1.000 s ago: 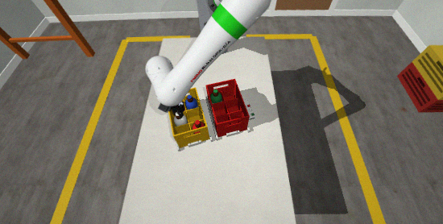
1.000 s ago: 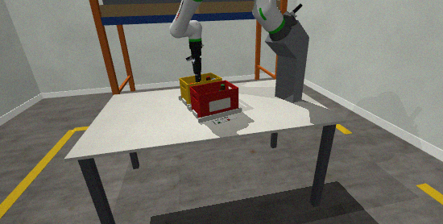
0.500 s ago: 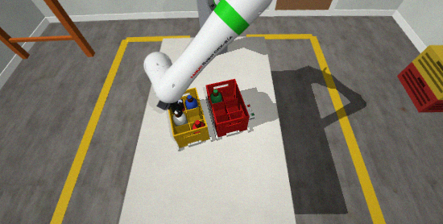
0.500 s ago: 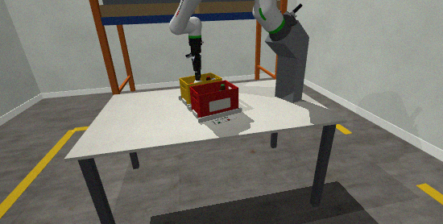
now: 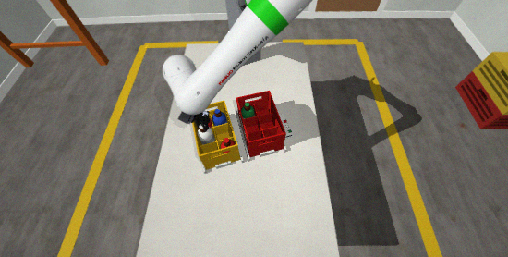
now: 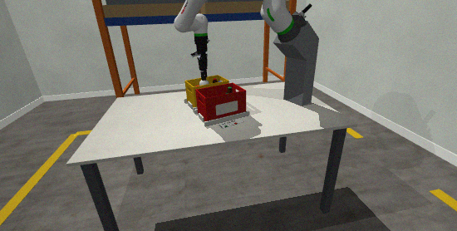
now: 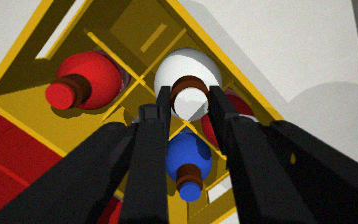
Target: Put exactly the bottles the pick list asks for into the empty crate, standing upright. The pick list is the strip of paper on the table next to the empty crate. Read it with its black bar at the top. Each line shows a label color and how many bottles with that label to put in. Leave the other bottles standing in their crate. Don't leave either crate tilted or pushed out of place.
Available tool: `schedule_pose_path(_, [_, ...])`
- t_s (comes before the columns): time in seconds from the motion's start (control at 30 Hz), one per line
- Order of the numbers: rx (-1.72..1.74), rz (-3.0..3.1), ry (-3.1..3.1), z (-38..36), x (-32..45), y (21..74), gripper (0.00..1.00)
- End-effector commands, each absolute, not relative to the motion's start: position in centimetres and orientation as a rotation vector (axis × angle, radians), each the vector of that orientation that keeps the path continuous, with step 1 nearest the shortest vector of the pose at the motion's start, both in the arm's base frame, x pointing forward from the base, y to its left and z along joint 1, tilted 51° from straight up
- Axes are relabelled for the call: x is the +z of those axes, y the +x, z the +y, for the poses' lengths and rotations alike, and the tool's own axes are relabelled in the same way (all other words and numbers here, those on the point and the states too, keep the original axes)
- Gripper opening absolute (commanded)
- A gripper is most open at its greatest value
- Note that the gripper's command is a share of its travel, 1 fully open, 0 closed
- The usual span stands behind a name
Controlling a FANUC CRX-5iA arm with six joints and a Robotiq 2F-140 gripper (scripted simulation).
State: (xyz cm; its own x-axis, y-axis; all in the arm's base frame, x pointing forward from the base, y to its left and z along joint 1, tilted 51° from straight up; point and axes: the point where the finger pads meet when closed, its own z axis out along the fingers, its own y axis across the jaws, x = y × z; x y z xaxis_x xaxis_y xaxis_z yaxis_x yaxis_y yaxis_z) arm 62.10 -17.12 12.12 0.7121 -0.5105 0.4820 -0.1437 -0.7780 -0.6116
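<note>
My gripper [image 5: 202, 124] [image 6: 203, 79] [image 7: 189, 100] points down over the yellow crate [image 5: 219, 159] [image 6: 190, 94] [image 7: 25, 103], shut on the neck of a white-labelled bottle [image 5: 205, 135] [image 7: 187, 65]. The bottle is upright, raised a little, its lower part still within the crate. A blue bottle [image 5: 219, 117] [image 7: 187, 157], a red bottle [image 5: 226, 144] [image 7: 92, 80] and a second red bottle [image 7: 236, 102], partly behind a finger, stand in the yellow crate. The red crate [image 5: 267, 146] [image 6: 205, 108] [image 7: 10, 142] holds a green bottle [image 5: 247, 111] [image 6: 229, 90] in a back compartment.
The pick list [image 5: 287, 128] [image 6: 228, 124] lies beside the red crate, too small to read here. The two crates stand close side by side on the white table [image 5: 240, 206] [image 6: 137, 127]. The robot's pedestal [image 6: 297, 73] stands at the table's far end.
</note>
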Motion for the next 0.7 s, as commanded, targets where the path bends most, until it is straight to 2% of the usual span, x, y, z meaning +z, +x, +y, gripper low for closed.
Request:
schedule_pose_path(0.0, [-0.891,0.498,-2.371,-17.4,12.5,61.8,0.10])
schedule_pose_path(0.67, [-0.891,0.498,-2.371,-18.5,14.4,59.7,0.10])
